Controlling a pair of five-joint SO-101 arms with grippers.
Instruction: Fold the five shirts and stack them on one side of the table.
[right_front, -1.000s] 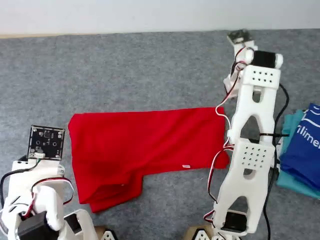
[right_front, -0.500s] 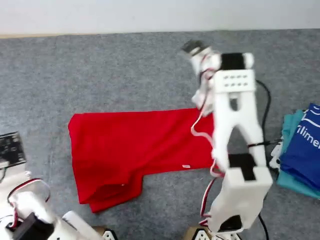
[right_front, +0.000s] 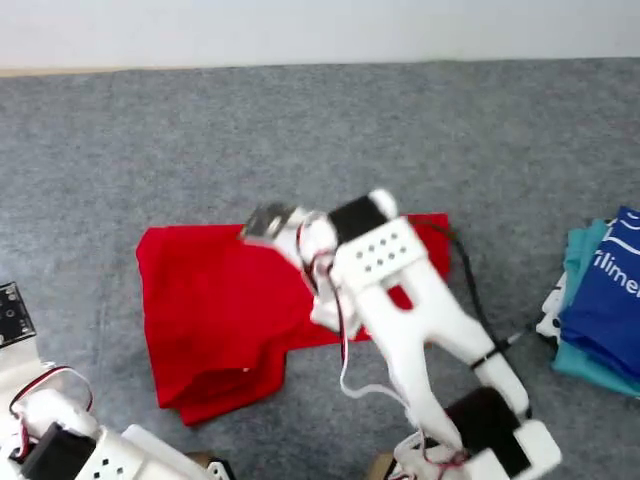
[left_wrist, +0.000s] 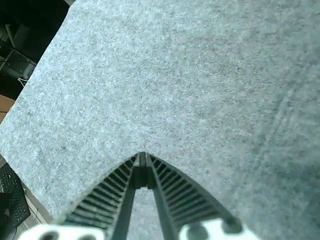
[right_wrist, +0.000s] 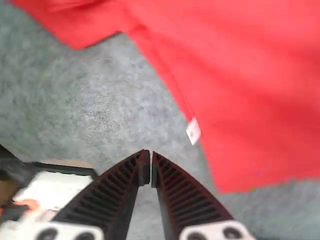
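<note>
A red shirt (right_front: 215, 295) lies partly folded on the grey table, one sleeve doubled under at its near left corner. My right arm (right_front: 385, 262) stretches low across the shirt's right half. In the right wrist view my right gripper (right_wrist: 147, 167) is shut with nothing in it, above bare carpet just off the red shirt (right_wrist: 240, 85) and its hem with a small white tag (right_wrist: 193, 132). My left gripper (left_wrist: 145, 169) is shut and empty over bare grey carpet; the left arm (right_front: 45, 440) sits pulled back at the near left corner.
A stack of folded shirts sits at the table's right edge, a blue shirt (right_front: 610, 285) on top of a teal one (right_front: 578, 362). The grey carpet (right_front: 300, 130) beyond the red shirt is open room up to the white wall.
My right arm has swung left from the shirt's far right corner and now lies over the shirt's middle. The left arm has drawn back toward the near left edge.
</note>
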